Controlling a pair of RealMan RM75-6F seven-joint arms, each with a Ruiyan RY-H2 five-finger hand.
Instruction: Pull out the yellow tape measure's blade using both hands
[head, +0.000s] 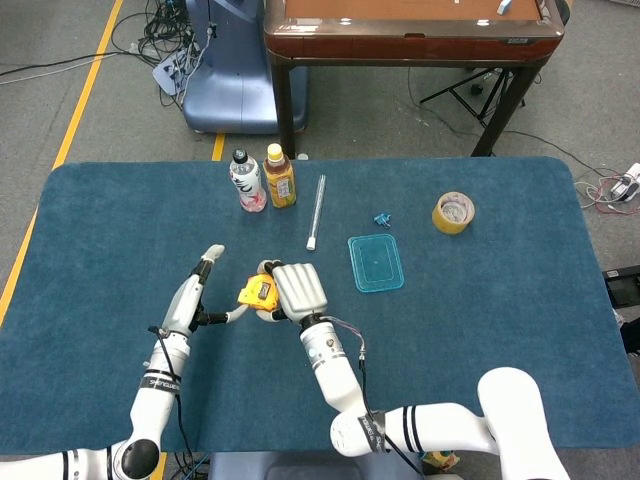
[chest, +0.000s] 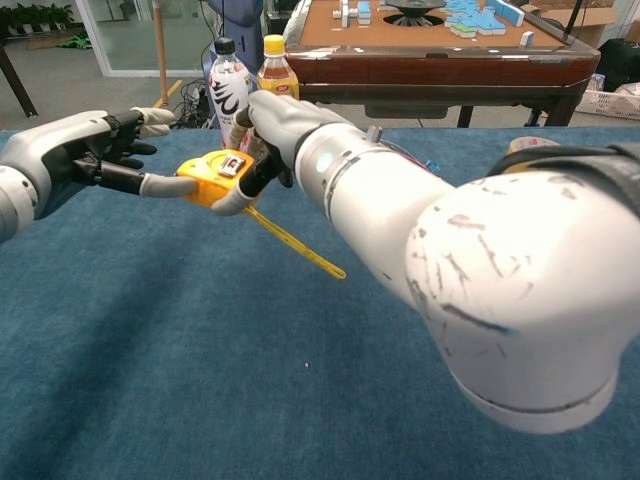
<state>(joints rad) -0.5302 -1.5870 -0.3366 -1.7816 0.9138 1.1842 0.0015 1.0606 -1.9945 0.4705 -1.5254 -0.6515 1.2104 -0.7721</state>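
Note:
The yellow tape measure is held above the blue table by my right hand, whose fingers wrap its case. A yellow strap hangs from the case down to the right. My left hand is just to its left with fingers spread. One fingertip of that hand touches the left end of the case. No blade shows pulled out of the case.
Two bottles stand at the back of the table, with a white rod beside them. A clear blue lid, a small blue clip and a roll of tape lie to the right. A wooden table stands behind.

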